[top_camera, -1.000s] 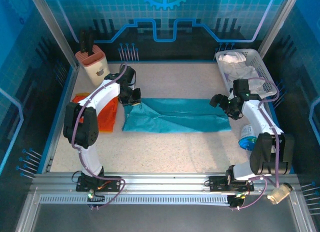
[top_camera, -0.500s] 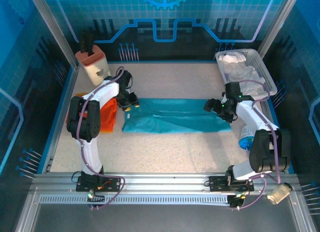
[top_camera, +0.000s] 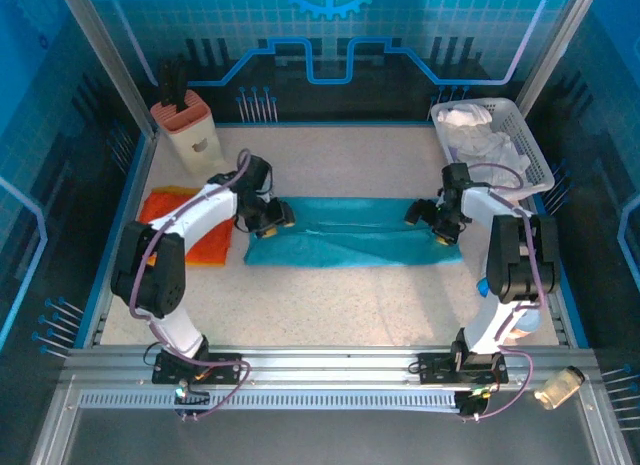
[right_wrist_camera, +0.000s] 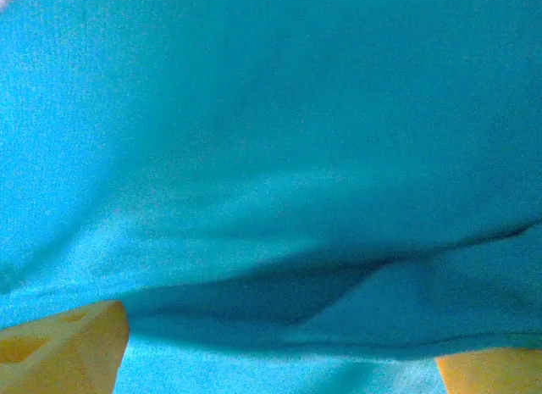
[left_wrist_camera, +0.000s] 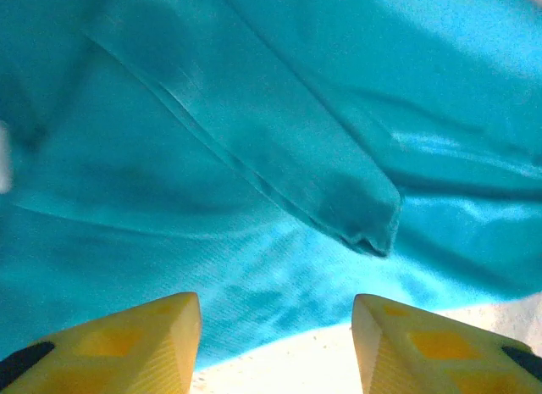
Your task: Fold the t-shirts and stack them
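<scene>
Top external view, left to right: the orange t-shirt (top_camera: 195, 235) lies fairly flat at the left side of the worktop (top_camera: 350, 305), partly under my left arm, so I can't tell how neatly it's folded. My left tool (top_camera: 272, 217) is spread over the left end of the teal t-shirt (top_camera: 350, 240), pinching nothing. My right tool (top_camera: 437, 223) is spread wide over the right end, also empty. The teal one lies mid-worktop as a long strip, so I'd guess a lengthwise fold is in, with crosswise folds and stacking left.
</scene>
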Robot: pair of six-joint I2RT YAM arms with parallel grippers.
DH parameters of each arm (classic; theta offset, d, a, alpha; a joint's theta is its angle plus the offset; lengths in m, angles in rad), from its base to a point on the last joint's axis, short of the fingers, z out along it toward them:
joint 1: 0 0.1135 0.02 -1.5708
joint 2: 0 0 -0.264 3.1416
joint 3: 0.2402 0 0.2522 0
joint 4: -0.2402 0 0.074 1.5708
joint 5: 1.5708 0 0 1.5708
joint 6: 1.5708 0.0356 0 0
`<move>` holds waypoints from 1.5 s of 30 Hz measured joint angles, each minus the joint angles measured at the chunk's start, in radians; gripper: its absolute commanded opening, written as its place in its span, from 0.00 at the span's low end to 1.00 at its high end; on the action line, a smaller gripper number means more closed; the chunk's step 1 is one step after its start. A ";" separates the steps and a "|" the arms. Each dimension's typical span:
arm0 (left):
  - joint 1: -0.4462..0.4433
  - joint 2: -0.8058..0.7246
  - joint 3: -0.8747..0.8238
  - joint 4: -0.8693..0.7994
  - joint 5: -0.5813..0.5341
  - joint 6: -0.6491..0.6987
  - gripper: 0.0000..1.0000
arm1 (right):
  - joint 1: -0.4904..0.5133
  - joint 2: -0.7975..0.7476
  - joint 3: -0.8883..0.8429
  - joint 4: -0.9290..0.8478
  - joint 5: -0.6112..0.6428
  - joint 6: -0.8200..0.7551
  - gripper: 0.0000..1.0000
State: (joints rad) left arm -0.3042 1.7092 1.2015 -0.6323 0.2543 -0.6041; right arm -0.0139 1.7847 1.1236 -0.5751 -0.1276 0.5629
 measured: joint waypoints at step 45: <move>-0.098 0.278 0.367 0.004 -0.121 0.153 0.53 | -0.007 -0.293 -0.189 0.068 -0.090 -0.021 0.89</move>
State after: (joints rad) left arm -0.4023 1.9877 1.5684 -0.6281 0.1333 -0.4511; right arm -0.0208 1.4914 0.9348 -0.5076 -0.2173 0.5415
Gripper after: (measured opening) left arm 0.524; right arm 0.894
